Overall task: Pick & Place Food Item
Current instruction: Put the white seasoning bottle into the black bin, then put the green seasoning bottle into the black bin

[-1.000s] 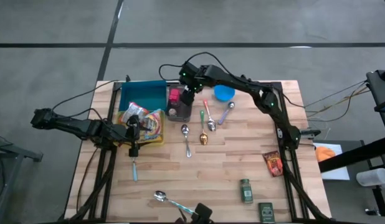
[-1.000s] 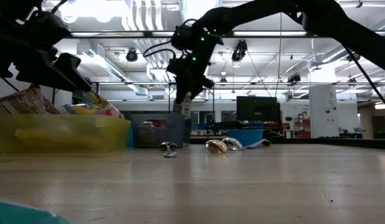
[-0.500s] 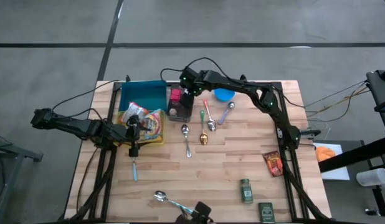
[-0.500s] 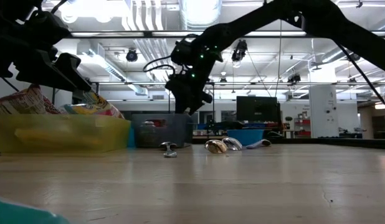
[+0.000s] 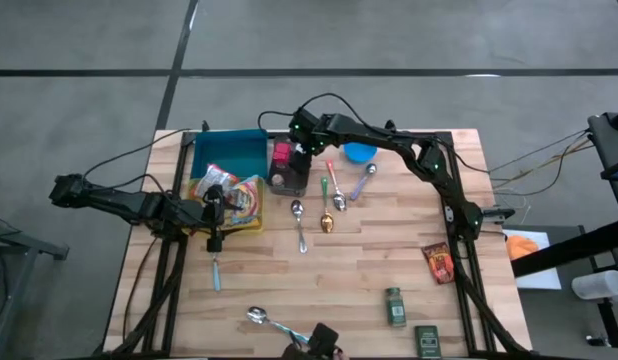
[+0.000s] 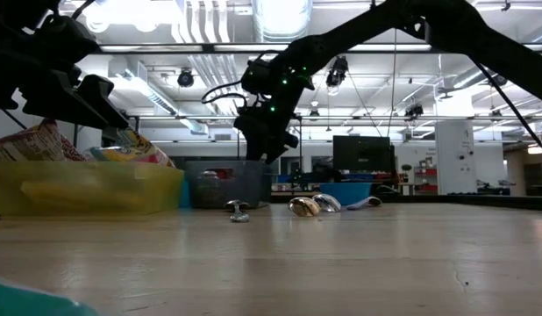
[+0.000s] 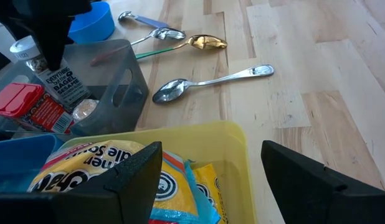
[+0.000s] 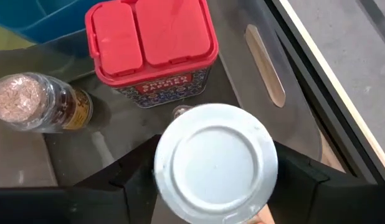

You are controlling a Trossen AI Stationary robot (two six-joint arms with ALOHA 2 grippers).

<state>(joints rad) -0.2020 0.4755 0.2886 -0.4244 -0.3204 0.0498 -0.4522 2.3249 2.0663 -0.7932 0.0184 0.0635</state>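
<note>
spoons (image 5: 301, 228): 6 | bins (image 5: 228, 153): 3 | bowl (image 5: 360, 151): 1

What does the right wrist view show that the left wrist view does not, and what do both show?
Only the right wrist view shows the white lid of the jar from above, between the right gripper's fingers. Only the left wrist view shows the spoons, the yellow bin with snack bags and the blue bowl. Both show the grey bin holding the red tin and a small jar.

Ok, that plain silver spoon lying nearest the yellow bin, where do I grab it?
Take the silver spoon by mid-handle, from straight above, fingers across its narrow width. It lies flat on the table with bare wood either side of the handle; the bowl is wider.
</note>
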